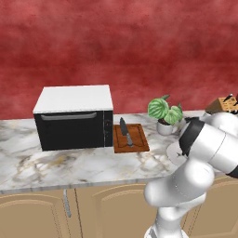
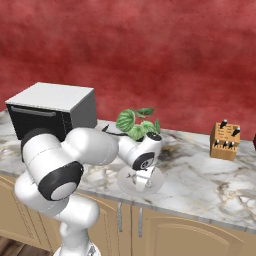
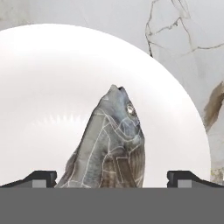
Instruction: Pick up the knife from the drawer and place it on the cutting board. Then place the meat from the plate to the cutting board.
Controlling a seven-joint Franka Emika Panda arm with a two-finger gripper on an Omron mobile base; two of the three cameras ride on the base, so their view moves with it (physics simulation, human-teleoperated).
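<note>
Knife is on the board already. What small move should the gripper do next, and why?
Probably lower a little and close. The open gripper hangs over the white plate, its fingertips on either side of the meat, not yet gripping it. The knife already lies on the cutting board.

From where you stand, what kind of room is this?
It looks like a home kitchen, computer-rendered: a marble counter over wooden cabinets, a black oven, a cutting board with a knife on it, and a knife block.
</note>
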